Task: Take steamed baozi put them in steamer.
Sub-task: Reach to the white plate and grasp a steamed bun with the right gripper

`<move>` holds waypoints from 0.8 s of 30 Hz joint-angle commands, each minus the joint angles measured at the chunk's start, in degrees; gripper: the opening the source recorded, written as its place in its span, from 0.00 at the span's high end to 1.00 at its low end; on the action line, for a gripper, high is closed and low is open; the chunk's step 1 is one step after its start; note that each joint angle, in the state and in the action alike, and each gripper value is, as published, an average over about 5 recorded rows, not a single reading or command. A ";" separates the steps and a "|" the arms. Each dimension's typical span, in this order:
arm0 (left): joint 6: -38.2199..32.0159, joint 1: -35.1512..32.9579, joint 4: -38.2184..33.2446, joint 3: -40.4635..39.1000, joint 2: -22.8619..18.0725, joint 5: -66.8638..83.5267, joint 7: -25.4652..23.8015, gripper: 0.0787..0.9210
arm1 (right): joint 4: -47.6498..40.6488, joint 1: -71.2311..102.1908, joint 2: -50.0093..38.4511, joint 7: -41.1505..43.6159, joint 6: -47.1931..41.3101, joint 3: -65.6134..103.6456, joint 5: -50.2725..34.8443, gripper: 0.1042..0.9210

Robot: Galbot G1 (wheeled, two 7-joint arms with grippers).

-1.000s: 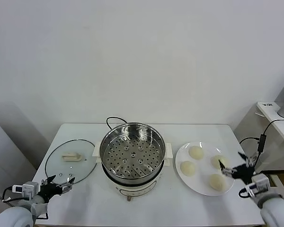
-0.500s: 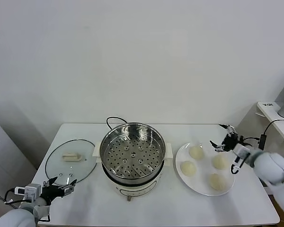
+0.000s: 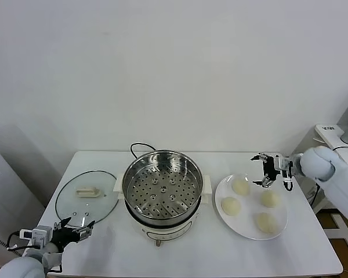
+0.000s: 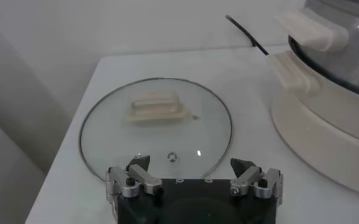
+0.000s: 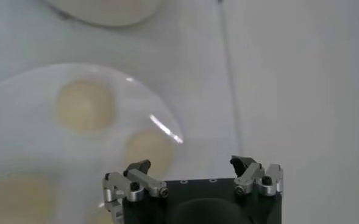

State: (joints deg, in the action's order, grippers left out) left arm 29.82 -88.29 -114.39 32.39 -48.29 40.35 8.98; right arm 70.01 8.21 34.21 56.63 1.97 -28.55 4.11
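The steel steamer (image 3: 162, 188) stands open on its white base at the table's middle. Four cream-white baozi lie on a white plate (image 3: 250, 209) to its right: far left (image 3: 240, 186), near left (image 3: 230, 205), far right (image 3: 270, 198), near right (image 3: 267, 222). My right gripper (image 3: 263, 171) is open and empty, hovering above the plate's far edge between the two far baozi. In the right wrist view my right gripper (image 5: 191, 164) is over the table beside one baozi (image 5: 147, 152); another baozi (image 5: 85, 105) lies farther off. My left gripper (image 3: 74, 227) is open, parked at the front left.
A round glass lid (image 3: 87, 200) with a cream handle (image 4: 156, 109) lies left of the steamer, just beyond my left gripper (image 4: 191, 164). A black cord (image 3: 138, 147) runs behind the pot. The steamer's white base (image 4: 325, 134) shows in the left wrist view.
My right gripper has swung from the plate's front right down and back to above its far edge. The left arm has barely moved. The baozi have not moved.
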 commanded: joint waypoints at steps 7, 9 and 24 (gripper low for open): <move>0.14 0.69 0.57 -0.34 0.37 -0.13 -0.01 0.12 | -14.55 -9.42 10.34 5.42 4.15 -11.98 1.08 0.12; 0.13 0.76 0.66 -0.44 0.45 -0.12 -0.04 0.12 | -15.75 -8.90 11.69 4.75 4.29 -11.70 1.62 0.12; 0.16 1.11 0.39 -0.72 0.58 -0.02 -0.05 0.12 | -22.41 -7.00 17.39 3.89 4.68 -9.86 9.10 0.18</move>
State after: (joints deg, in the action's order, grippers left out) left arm 30.01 -87.20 -113.92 31.67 -47.73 40.33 8.96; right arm 51.94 1.85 48.45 60.31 6.16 -37.86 9.88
